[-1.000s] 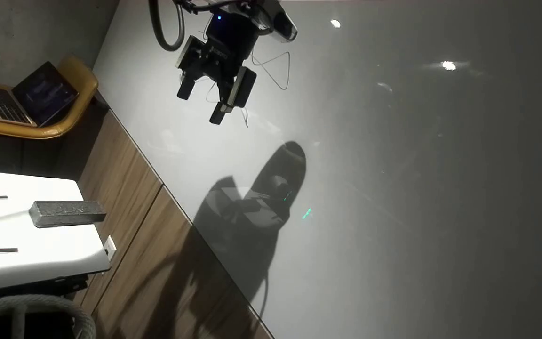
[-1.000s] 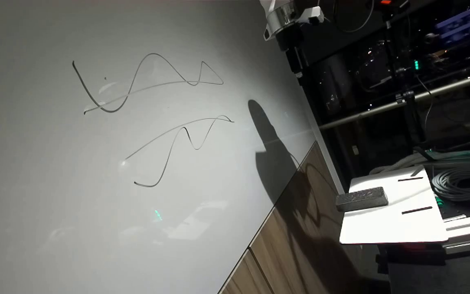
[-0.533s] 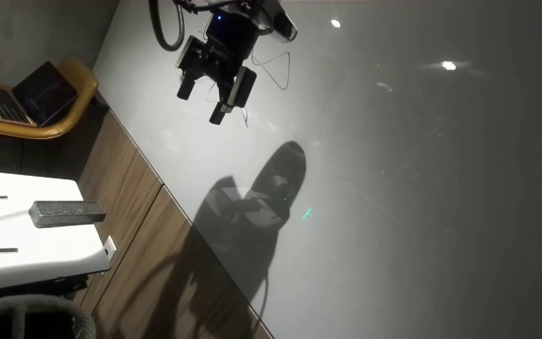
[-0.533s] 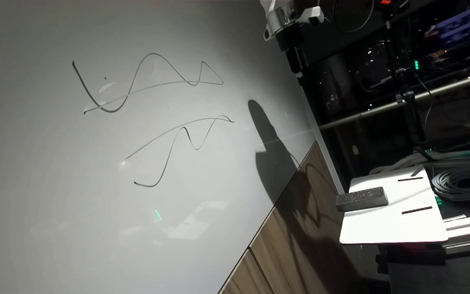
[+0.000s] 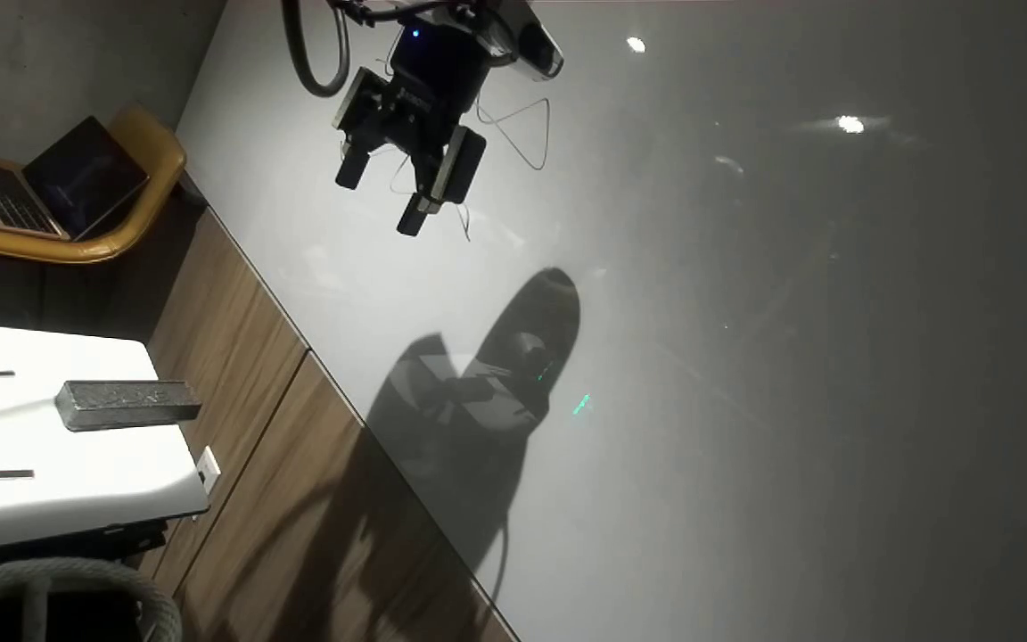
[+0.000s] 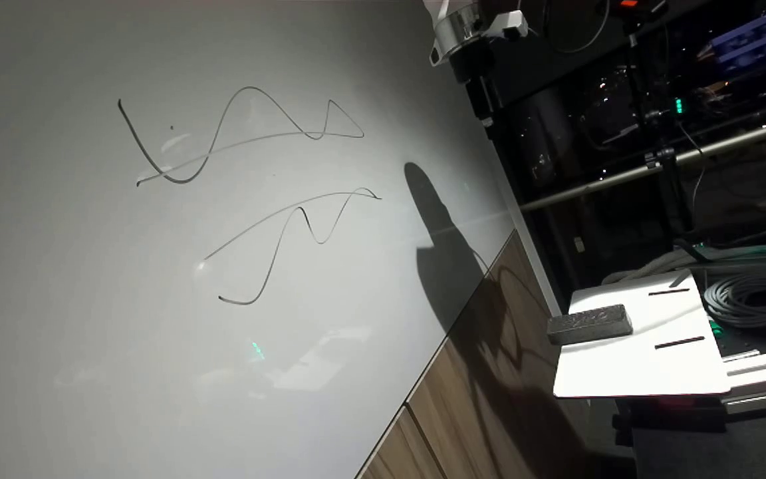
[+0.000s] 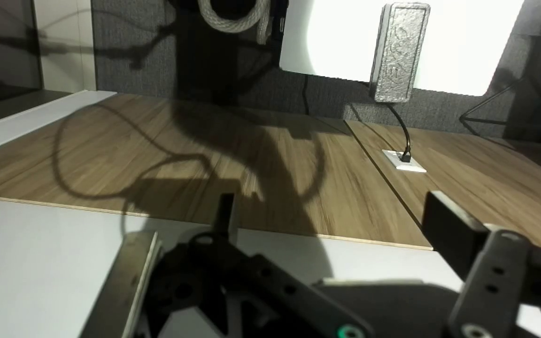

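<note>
A: Where is the block lying?

B: It's lying flat on the white table, well apart from the hand. One end is sticking out past the table's edge, and in the wrist view that end is facing the hand.

A: What is the hand doing?

B: It's hanging away from the table, on the side that the block's overhanging end is pointing to. Its fingers are standing wide apart, with nothing between them. Only one arm is showing.

A: Which way is the block's long side running?

B: It's crossing the table's edge and, in the wrist view, running roughly the way the fingers are pointing. I'm judging this the relation that everything is turning on: the block's short width is matching the fingers' spread, though the block, well beyond the fingertips, is sitting off the middle of the gap.

A: And how is it looking?

B: It's looking like a grey, straight-sided bar, longer than it is wide. Its rough top is shining a little. Raised letters are standing on it, but I'm not managing to read them.
</note>
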You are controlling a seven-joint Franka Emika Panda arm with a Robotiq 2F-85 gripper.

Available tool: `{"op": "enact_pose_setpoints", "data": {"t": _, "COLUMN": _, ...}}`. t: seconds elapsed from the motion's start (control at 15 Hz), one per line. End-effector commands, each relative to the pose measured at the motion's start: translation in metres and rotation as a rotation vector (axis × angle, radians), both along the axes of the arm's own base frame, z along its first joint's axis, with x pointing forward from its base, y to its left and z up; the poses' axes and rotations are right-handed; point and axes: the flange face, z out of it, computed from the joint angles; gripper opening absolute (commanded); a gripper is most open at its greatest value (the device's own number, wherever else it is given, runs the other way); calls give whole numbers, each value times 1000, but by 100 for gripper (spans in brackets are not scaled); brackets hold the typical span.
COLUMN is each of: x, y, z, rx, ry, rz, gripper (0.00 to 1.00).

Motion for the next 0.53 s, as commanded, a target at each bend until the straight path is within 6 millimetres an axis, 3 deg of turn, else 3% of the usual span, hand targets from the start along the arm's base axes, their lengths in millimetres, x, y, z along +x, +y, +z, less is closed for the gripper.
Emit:
{"op": "enact_pose_setpoints", "data": {"t": 0.0, "x": 0, "y": 0, "z": 1, "rx": 0, "ry": 1, "rz": 0, "gripper": 100}}
{"op": "enact_pose_setpoints", "data": {"t": 0.2, "x": -2, "y": 9, "z": -4, "rx": 2, "ry": -5, "rz": 15, "gripper": 100}}
{"op": "enact_pose_setpoints", "data": {"t": 0.47, "x": -17, "y": 50, "z": -30, "rx": 4, "ry": 12, "rz": 71, "gripper": 100}}
